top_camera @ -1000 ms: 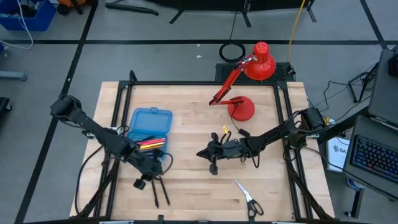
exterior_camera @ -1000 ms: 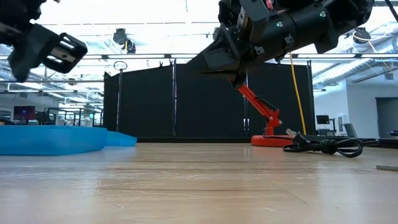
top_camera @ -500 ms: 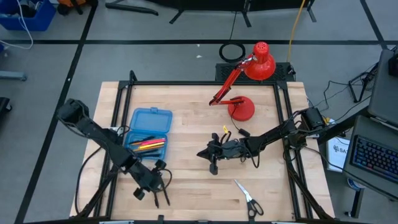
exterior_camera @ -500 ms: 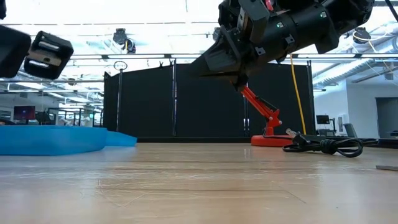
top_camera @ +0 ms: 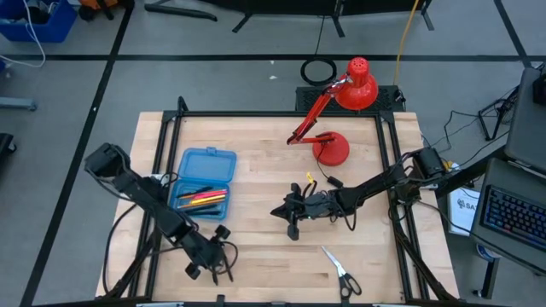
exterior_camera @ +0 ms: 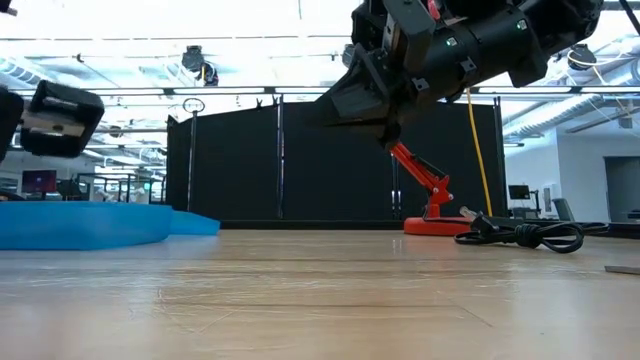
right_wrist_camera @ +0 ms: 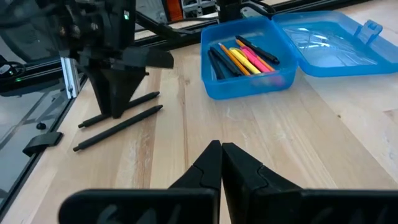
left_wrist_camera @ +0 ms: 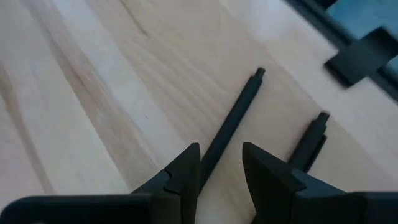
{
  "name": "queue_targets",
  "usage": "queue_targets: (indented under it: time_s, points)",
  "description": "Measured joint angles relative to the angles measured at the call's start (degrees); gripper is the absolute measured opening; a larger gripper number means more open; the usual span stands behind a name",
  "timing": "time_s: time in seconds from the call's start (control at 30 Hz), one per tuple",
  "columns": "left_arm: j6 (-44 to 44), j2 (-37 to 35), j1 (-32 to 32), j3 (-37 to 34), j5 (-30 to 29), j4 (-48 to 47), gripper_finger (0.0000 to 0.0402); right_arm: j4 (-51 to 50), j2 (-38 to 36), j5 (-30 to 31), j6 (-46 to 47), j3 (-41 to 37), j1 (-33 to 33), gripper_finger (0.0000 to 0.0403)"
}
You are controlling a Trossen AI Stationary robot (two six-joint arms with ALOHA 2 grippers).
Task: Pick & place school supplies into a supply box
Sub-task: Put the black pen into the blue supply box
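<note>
The left gripper (top_camera: pixel 215 266) is found at the near left corner of the table (top_camera: pixel 264 170), lowered over two black pens (top_camera: pixel 220 268) that lie side by side on the wood. In the left wrist view its fingers (left_wrist_camera: pixel 180 177) are seen parted by a narrow gap, with one black pen (left_wrist_camera: pixel 231 124) running straight out from between them and the second black pen (left_wrist_camera: pixel 309 142) lying just beside the other finger; whether the pen between the fingers is touched cannot be told. Just beyond this gripper, toward the back of the table, the supply box (top_camera: pixel 203 181) is set down with its hinged lid (right_wrist_camera: pixel 329 43) laid flat open. Inside its tray a bundle of pens (right_wrist_camera: pixel 242 55) in black, orange, pink and yellow is held, lying lengthwise.

Toward the middle of the table the right gripper (top_camera: pixel 279 210) is held above the wood, its tip pointed at the supply box and well apart from it. Its fingers (right_wrist_camera: pixel 214 163) are pressed together, and nothing is gripped between them. The scissors (top_camera: pixel 339 269) are seen near the front edge, on the near side of the right gripper and clear of it. Behind the right arm, toward the back of the table, a red desk lamp (top_camera: pixel 339 115) is standing, and a coiled black cable (exterior_camera: pixel 520 234) is lying on the wood near its base.
</note>
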Motion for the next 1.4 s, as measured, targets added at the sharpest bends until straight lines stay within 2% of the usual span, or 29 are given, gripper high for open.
queue_targets:
  time_s: [0.33, 0.8, 1.13, 1.23, 1.4]
  points:
    - [0.9, 3.3, 0.2, 0.0, -2.0, 0.9, 0.0127, 1.7, 3.9, 0.0, 1.5, 0.0, -0.1, 0.0000]
    - [3.4, 4.9, 1.3, 0.1, -1.6, 0.2, 0.0127, 2.9, 3.8, 0.0, 1.5, 0.0, -0.1, 0.0000]
    - [3.4, 7.7, 1.9, 0.2, -0.5, 3.2, 0.0126, 2.7, 3.8, 0.0, 1.5, 0.0, -0.1, 0.0000]
    - [3.0, 7.7, 1.9, 0.2, -0.8, 3.6, 0.0106, 2.7, 3.8, 0.0, 1.5, 0.0, -0.1, 0.0000]
    - [3.3, 7.8, 2.0, 0.1, -0.9, 3.6, 0.0030, 2.7, 3.8, 0.0, 1.5, 0.0, -0.1, 0.0000]
